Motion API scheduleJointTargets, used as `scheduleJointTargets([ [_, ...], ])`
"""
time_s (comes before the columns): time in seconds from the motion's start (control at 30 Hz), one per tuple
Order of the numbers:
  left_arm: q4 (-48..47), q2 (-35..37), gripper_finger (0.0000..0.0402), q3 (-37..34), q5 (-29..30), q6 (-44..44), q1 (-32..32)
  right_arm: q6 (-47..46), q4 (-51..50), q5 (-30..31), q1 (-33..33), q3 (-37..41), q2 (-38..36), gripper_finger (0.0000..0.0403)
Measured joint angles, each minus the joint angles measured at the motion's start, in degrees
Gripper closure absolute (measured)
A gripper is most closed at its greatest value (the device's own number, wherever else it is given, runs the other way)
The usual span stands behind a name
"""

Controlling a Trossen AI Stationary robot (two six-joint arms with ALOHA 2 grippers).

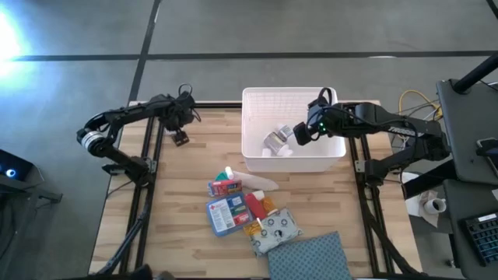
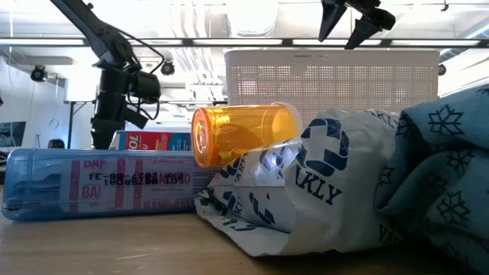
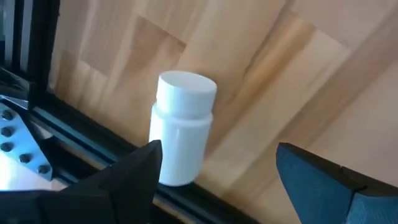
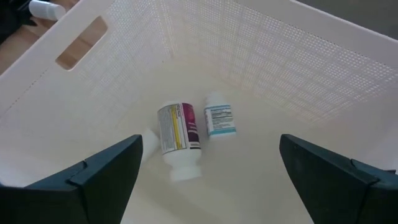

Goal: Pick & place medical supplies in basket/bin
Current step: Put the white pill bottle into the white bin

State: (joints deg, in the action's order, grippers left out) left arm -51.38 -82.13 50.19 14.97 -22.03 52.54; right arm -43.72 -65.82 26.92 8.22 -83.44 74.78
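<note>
A white pill bottle (image 3: 181, 127) lies on its side on the wood by the table's far left edge rail. My left gripper (image 3: 217, 180) hangs open over it, pointing steeply down. The bottle shows beside one fingertip (image 3: 140, 171), and I see no touch. My right gripper (image 4: 208, 177) waits open above the white bin (image 1: 257, 97), where two labelled bottles (image 4: 177, 134) (image 4: 219, 118) lie on the floor. On the near table lie a blue flat packet (image 1: 226, 214), red and orange packs (image 1: 258, 206), a patterned pouch (image 1: 278, 228) and an orange bottle (image 2: 237, 136) resting on the pouch.
The black frame rail (image 3: 74, 134) runs close beside the white bottle. A blue-grey dotted cloth (image 1: 307, 257) lies at the near edge. Bare wood lies between my left gripper (image 1: 180, 134) and the bin. Cables and gear stand beyond the table's right side.
</note>
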Motion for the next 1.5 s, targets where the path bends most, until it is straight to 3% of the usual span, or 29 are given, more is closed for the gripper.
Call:
scheduleJointTargets([
  [0.33, 2.7, -8.2, 0.0122, 0.2, 0.9, -1.7, 0.6, -0.9, 0.0, 0.0, 0.1, 0.0, 0.0, 0.0033],
  [0.6, -0.4, -14.5, 0.0249, 4.2, 1.7, -1.0, 0.2, -1.5, 0.0, 0.0, 0.1, 0.0, 0.0, 0.0033],
  [0.67, -1.3, -14.7, 0.0253, 4.9, 1.7, -0.3, -0.5, -1.6, 0.0, 0.0, 0.1, 0.0, 0.0, 0.0033],
  [0.93, -4.6, -5.7, 0.0253, 14.4, -3.1, 7.4, -4.7, -1.3, 0.0, 0.1, 0.5, 0.0, 0.0, 0.0034],
  [1.03, -2.7, 2.2, 0.0251, 18.9, -10.4, 11.4, -6.7, -1.3, 0.2, 0.1, 1.1, 0.0, 0.0, 0.0035],
  [1.17, 11.8, 13.9, 0.0238, 20.0, -19.6, 19.2, -11.0, -1.3, 0.3, 0.2, 1.9, 0.0, 0.0, 0.0035],
  [1.27, 26.6, 18.7, 0.0240, 18.0, -24.2, 23.7, -16.2, -1.3, 0.4, 0.2, 2.5, 0.0, 0.0, 0.0035],
  [1.37, 36.5, 17.8, 0.0243, 16.7, -25.5, 26.8, -22.2, -1.3, 0.4, 0.2, 2.8, 0.0, 0.0, 0.0035],
  [1.5, 50.5, 9.9, 0.0244, 16.5, -26.0, 29.0, -28.0, -1.3, 0.4, 0.2, 2.7, -0.4, 0.0, 0.0035],
])
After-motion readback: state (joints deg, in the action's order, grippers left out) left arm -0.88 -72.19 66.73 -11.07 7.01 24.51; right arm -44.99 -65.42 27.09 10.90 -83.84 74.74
